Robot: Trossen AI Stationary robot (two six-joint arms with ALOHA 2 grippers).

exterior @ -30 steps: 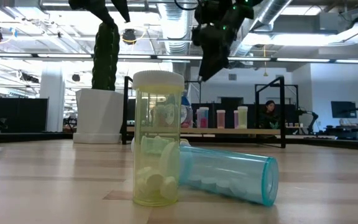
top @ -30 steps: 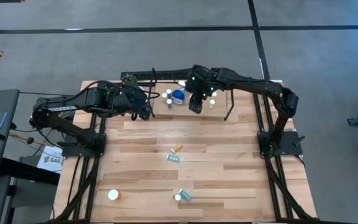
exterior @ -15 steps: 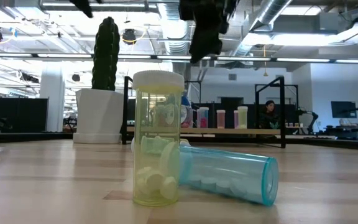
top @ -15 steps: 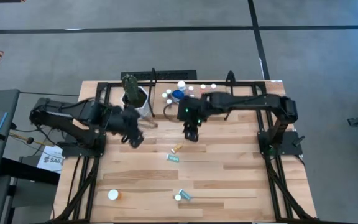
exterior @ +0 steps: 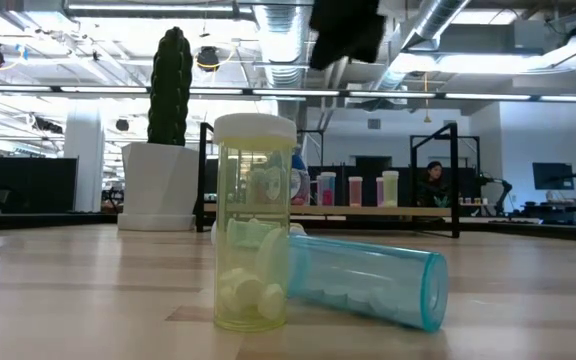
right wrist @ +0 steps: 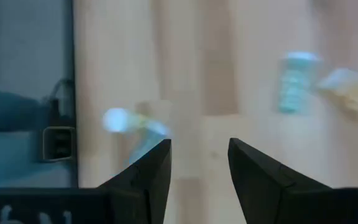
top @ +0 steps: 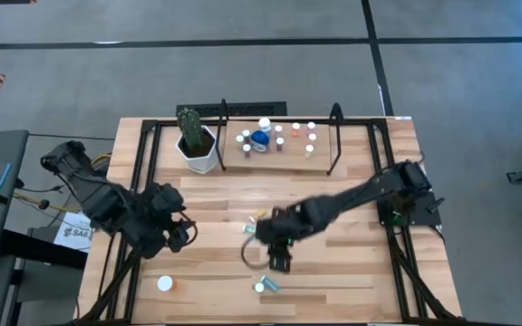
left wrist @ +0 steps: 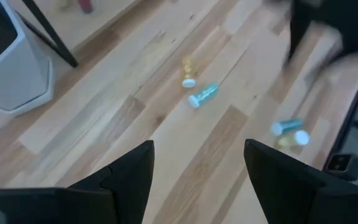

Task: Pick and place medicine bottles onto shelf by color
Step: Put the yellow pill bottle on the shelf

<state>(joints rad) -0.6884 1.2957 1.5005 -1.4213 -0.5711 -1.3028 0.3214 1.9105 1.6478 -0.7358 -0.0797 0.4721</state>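
Loose medicine bottles lie on the table. At mid-table a yellow one [top: 259,215] and a teal one [top: 252,230] lie on their sides. Near the front edge a white-capped yellow bottle [exterior: 255,225] stands upright, with a teal bottle [exterior: 368,280] lying on its side beside it. An orange bottle [top: 164,283] stands at the near left. Several more bottles stand on the shelf [top: 279,161] at the far edge. My right gripper [top: 279,261] hangs open above the table between the two bottle groups. My left gripper [top: 181,234] hovers open at the left, holding nothing.
A white pot with a cactus [top: 198,149] stands at the shelf's left end. The shelf's black posts [top: 333,136] rise at the far side. Bare wooden tabletop [top: 352,263] lies near right.
Both arms have swung away from the shelf toward the table's near edge. My right gripper went from over the shelf bottles to above the loose bottles at mid-table. My left gripper went from beside the cactus to the near left. No bottle has moved.
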